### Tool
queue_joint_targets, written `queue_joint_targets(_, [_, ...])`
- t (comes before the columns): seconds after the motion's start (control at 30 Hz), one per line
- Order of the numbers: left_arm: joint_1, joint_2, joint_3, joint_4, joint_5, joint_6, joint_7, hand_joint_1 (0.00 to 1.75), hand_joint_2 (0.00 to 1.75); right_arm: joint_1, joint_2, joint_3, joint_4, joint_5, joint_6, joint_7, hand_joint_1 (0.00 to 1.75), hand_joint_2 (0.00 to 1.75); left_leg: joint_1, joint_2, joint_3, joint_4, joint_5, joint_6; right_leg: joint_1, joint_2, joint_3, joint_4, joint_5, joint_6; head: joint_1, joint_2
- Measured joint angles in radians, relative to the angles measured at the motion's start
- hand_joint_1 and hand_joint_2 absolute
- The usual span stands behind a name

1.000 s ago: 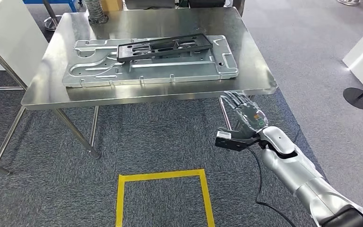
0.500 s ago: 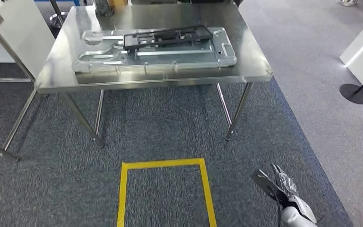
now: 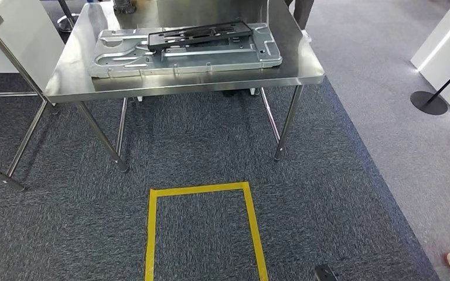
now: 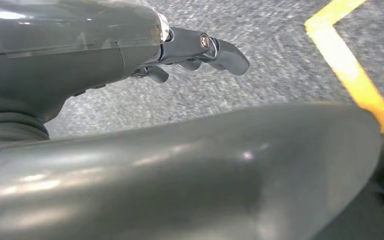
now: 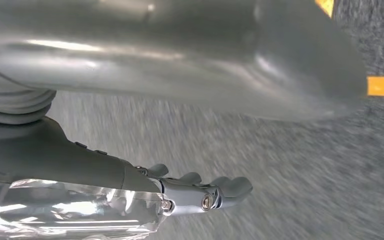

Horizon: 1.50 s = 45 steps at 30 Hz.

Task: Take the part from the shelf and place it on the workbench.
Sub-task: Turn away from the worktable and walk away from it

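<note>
Fingers of both hands hang loosely extended, holding nothing — left hand (image 4: pixel 200 50), right hand (image 5: pixel 200 192) — part (image 3: pixel 199 34) lies on workbench (image 3: pixel 304 64); walk off steadily, arms clear

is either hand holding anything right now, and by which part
Nothing is held. The left hand and right hand hang over the carpet with nothing in them; the black part lies on the workbench.

Looks like an industrial workshop or robot test floor. Grey commercial carpet (image 3: pixel 199 152) marked at 6 o'clock with a yellow tape square (image 3: pixel 202 228). At 12 o'clock, a stainless steel workbench (image 3: pixel 82 70) on bare metal legs, bearing a stamped sheet-metal panel (image 3: pixel 181 58). At 3 o'clock, a black barrier post base (image 3: pixel 429 103) beside white partitions.
</note>
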Motion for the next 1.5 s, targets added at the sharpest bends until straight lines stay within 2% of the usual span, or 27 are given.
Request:
queue_joint_targets(0.07, [-0.013,0.0,0.0,0.0,-0.001,-0.003,0.004,0.0,0.0,0.003,0.017,-0.036,0.01,-0.015,0.01,0.022,0.0,0.0,0.003,-0.003,-0.019,0.039,-0.036,-0.011,-0.002,-0.002,-0.013,-0.004,0.018,-0.017,0.0,0.0])
queue_joint_targets(0.17, [-0.02,0.001,0.0,0.0,0.0,-0.002,0.007,0.0,0.0,0.009,0.038,-0.073,0.021,-0.024,0.02,0.037,0.0,0.0,0.006,-0.006,-0.082,0.227,-0.161,-0.022,0.0,-0.002,-0.04,-0.002,0.041,-0.027,0.0,0.0])
queue_joint_targets(0.2, [-0.02,0.001,0.0,0.0,0.002,0.0,0.007,0.0,0.0,0.012,0.044,-0.082,0.025,-0.025,0.024,0.04,0.0,0.0,0.007,-0.006,-0.092,0.278,-0.181,-0.024,0.002,-0.002,-0.049,0.0,0.047,-0.027,0.0,0.0])
queue_joint_targets(0.23, [-0.02,0.002,0.0,0.0,0.004,0.002,0.007,0.0,0.0,0.016,0.048,-0.089,0.028,-0.025,0.026,0.044,0.0,0.0,0.007,-0.006,-0.085,0.293,-0.182,-0.024,0.003,-0.001,-0.057,0.004,0.051,-0.026,0.0,0.0])
queue_joint_targets(0.27, [-0.02,0.002,0.0,0.0,0.006,0.004,0.007,0.0,0.0,0.018,0.052,-0.095,0.031,-0.025,0.028,0.047,0.0,0.0,0.006,-0.006,-0.056,0.264,-0.165,-0.023,0.003,-0.001,-0.064,0.008,0.053,-0.025,0.0,0.0])
queue_joint_targets(0.33, [-0.021,0.004,0.0,0.0,0.008,0.006,0.007,0.0,0.0,0.019,0.062,-0.103,0.035,-0.024,0.033,0.052,0.0,0.0,0.005,-0.006,0.043,0.12,-0.121,-0.013,0.005,0.0,-0.074,0.019,0.054,-0.023,0.0,0.0])
queue_joint_targets(0.4, [-0.022,0.005,0.0,0.0,0.007,0.006,0.007,0.0,0.0,0.017,0.07,-0.109,0.037,-0.024,0.043,0.053,0.0,0.0,0.001,-0.006,0.109,0.013,-0.105,-0.002,0.007,0.0,-0.083,0.029,0.055,-0.016,0.0,0.0])
queue_joint_targets(0.5, [-0.021,0.007,0.0,0.0,0.005,0.002,0.008,0.0,0.0,0.015,0.077,-0.116,0.038,-0.024,0.063,0.053,0.0,0.0,0.001,-0.006,0.113,-0.012,-0.102,0.012,0.009,0.0,-0.089,0.033,0.06,0.0,0.0,0.0])
queue_joint_targets(0.57, [-0.022,0.007,0.0,0.0,0.003,0.001,0.008,0.0,0.0,0.014,0.081,-0.119,0.039,-0.024,0.075,0.052,0.0,0.0,0.008,-0.005,0.109,-0.022,-0.093,0.025,0.008,0.003,-0.107,0.067,0.034,0.011,0.0,0.0])
queue_joint_targets(0.6, [-0.023,0.007,0.0,0.0,0.001,0.002,0.008,0.0,0.0,0.013,0.083,-0.121,0.04,-0.024,0.079,0.051,0.0,0.0,0.01,-0.005,0.106,-0.026,-0.088,0.029,0.006,0.005,-0.129,0.115,0.004,0.016,0.0,0.0])
queue_joint_targets(0.67, [-0.025,0.008,0.0,0.0,0.0,0.007,0.01,0.0,0.0,0.013,0.087,-0.123,0.042,-0.021,0.084,0.053,0.0,0.0,0.009,-0.004,0.097,-0.026,-0.083,0.033,-0.001,0.007,-0.197,0.257,-0.067,0.026,0.0,0.0])
queue_joint_targets(0.7, [-0.024,0.009,0.0,0.0,0.002,0.011,0.012,0.0,0.0,0.014,0.088,-0.123,0.043,-0.019,0.087,0.055,0.0,0.0,0.008,-0.004,0.093,-0.025,-0.082,0.033,-0.004,0.007,-0.224,0.314,-0.085,0.03,0.0,0.0])
queue_joint_targets(0.73, [-0.024,0.01,0.0,0.0,0.004,0.015,0.014,0.0,0.0,0.015,0.091,-0.123,0.044,-0.014,0.091,0.058,0.0,0.0,0.008,-0.004,0.091,-0.023,-0.08,0.032,-0.007,0.007,-0.234,0.337,-0.083,0.032,0.0,0.0])
queue_joint_targets(0.77, [-0.024,0.01,0.0,0.0,0.007,0.019,0.016,0.0,0.0,0.015,0.093,-0.123,0.045,-0.01,0.096,0.061,0.0,0.0,0.008,-0.004,0.089,-0.022,-0.079,0.031,-0.009,0.007,-0.222,0.315,-0.061,0.033,0.0,0.0])
queue_joint_targets(0.83, [-0.025,0.012,0.0,0.0,0.01,0.023,0.02,0.0,0.0,0.014,0.097,-0.123,0.046,-0.002,0.103,0.066,0.0,0.0,0.008,-0.004,0.089,-0.018,-0.079,0.027,-0.011,0.007,-0.151,0.174,0.012,0.029,0.0,0.0])
queue_joint_targets(0.9, [-0.027,0.013,0.0,0.0,0.012,0.025,0.024,0.0,0.0,0.011,0.101,-0.123,0.047,0.001,0.107,0.071,0.0,0.0,0.004,-0.004,0.087,-0.013,-0.078,0.019,-0.007,0.006,-0.096,0.057,0.053,0.021,0.0,0.0])
queue_joint_targets(1.03, [-0.027,0.017,0.0,0.0,0.021,0.025,0.026,0.0,0.0,0.008,0.111,-0.123,0.048,0.008,0.115,0.085,0.0,0.0,0.003,-0.005,0.078,-0.006,-0.077,-0.003,-0.005,0.006,-0.095,0.029,0.069,-0.001,0.0,0.0])
queue_joint_targets(1.07, [-0.027,0.019,0.001,0.0,0.022,0.024,0.027,0.0,0.0,0.007,0.114,-0.123,0.049,0.009,0.115,0.088,0.0,0.0,0.003,-0.006,0.07,0.012,-0.095,-0.008,-0.007,0.005,-0.098,0.026,0.075,-0.008,0.0,0.0])
queue_joint_targets(1.13, [-0.027,0.023,0.002,0.0,0.026,0.022,0.032,0.0,0.0,0.004,0.121,-0.123,0.05,0.012,0.115,0.09,0.0,0.0,0.006,-0.008,0.029,0.114,-0.169,-0.015,-0.009,0.003,-0.11,0.025,0.086,-0.019,0.0,0.0])
queue_joint_targets(1.2, [-0.026,0.026,0.002,0.0,0.03,0.016,0.037,0.0,0.0,0.001,0.126,-0.123,0.05,0.017,0.114,0.091,0.0,0.0,0.008,-0.008,-0.02,0.251,-0.24,-0.021,-0.007,0.002,-0.128,0.032,0.093,-0.022,0.0,0.0])
queue_joint_targets(1.23, [-0.025,0.028,0.003,0.0,0.032,0.014,0.037,0.0,0.0,0.0,0.129,-0.122,0.05,0.02,0.114,0.092,0.0,0.0,0.009,-0.008,-0.027,0.283,-0.251,-0.022,-0.006,0.002,-0.137,0.036,0.096,-0.021,0.0,0.0])
queue_joint_targets(1.27, [-0.024,0.03,0.003,0.0,0.034,0.012,0.037,0.0,0.0,-0.003,0.132,-0.122,0.051,0.025,0.114,0.094,0.0,0.0,0.009,-0.008,-0.014,0.274,-0.242,-0.023,-0.006,0.003,-0.145,0.042,0.098,-0.02,0.0,0.0])
queue_joint_targets(1.3, [-0.024,0.032,0.003,0.0,0.035,0.011,0.036,0.0,0.0,-0.005,0.135,-0.121,0.051,0.028,0.115,0.096,0.0,0.0,0.01,-0.008,0.02,0.223,-0.217,-0.022,-0.006,0.003,-0.153,0.048,0.101,-0.018,0.0,0.0])
queue_joint_targets(1.37, [-0.027,0.037,0.004,0.0,0.035,0.011,0.033,0.0,0.0,-0.013,0.142,-0.119,0.051,0.033,0.115,0.101,0.0,0.0,0.009,-0.009,0.105,0.077,-0.167,-0.018,-0.005,0.005,-0.167,0.062,0.105,-0.011,0.0,0.0])
queue_joint_targets(1.4, [-0.029,0.038,0.004,0.0,0.033,0.011,0.031,0.0,0.0,-0.017,0.144,-0.118,0.051,0.033,0.115,0.103,0.0,0.0,0.009,-0.01,0.13,0.028,-0.153,-0.014,-0.004,0.005,-0.173,0.067,0.108,-0.006,0.0,0.0])
queue_joint_targets(1.43, [-0.031,0.039,0.004,0.0,0.03,0.01,0.03,0.0,0.0,-0.02,0.147,-0.118,0.051,0.032,0.115,0.104,0.0,0.0,0.007,-0.012,0.139,0.004,-0.147,-0.009,-0.002,0.006,-0.177,0.07,0.112,0.0,0.0,0.0])
queue_joint_targets(1.5, [-0.032,0.041,0.003,0.0,0.02,0.007,0.03,0.0,0.0,-0.022,0.15,-0.118,0.051,0.029,0.114,0.105,0.0,0.0,0.005,-0.014,0.13,0.004,-0.138,0.003,-0.002,0.006,-0.181,0.069,0.121,0.014,0.0,0.0])
